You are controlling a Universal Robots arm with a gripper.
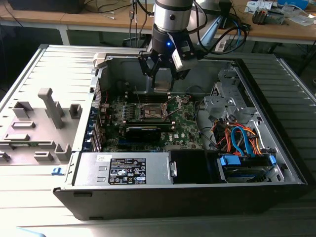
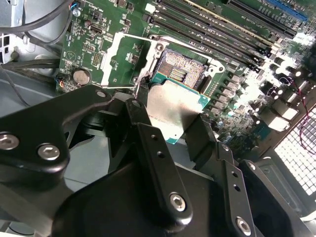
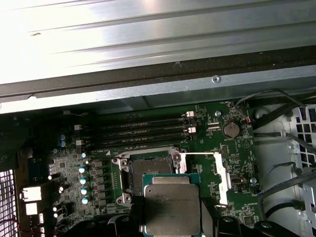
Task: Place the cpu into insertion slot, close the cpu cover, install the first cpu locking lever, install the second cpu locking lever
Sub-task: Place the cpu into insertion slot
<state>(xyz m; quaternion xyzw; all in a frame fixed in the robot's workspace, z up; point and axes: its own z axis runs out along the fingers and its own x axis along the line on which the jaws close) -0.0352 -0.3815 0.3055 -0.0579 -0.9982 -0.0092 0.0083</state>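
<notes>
My gripper [image 1: 162, 79] hangs over the motherboard inside the open computer case, shut on the cpu [image 2: 173, 111], a flat square chip with a dull silver top. Both wrist views show the cpu [image 3: 172, 207] clamped by its edges between the two black fingers [image 2: 143, 118], a little above the board. The insertion slot [image 2: 180, 74] lies bare just beyond the chip, its dark contact field exposed. The cpu cover [image 2: 112, 52] is swung open and stands beside the slot [image 3: 148, 170], seen as a thin silvery frame [image 3: 223, 177]. In the exterior view the slot [image 1: 150, 111] sits below the gripper.
Long memory slots [image 3: 143, 131] run behind the socket next to the case wall. A power supply [image 1: 123, 170] and a drive cage with coloured cables [image 1: 244, 140] fill the near side. A grey fixture tray [image 1: 39, 126] lies at the exterior view's left.
</notes>
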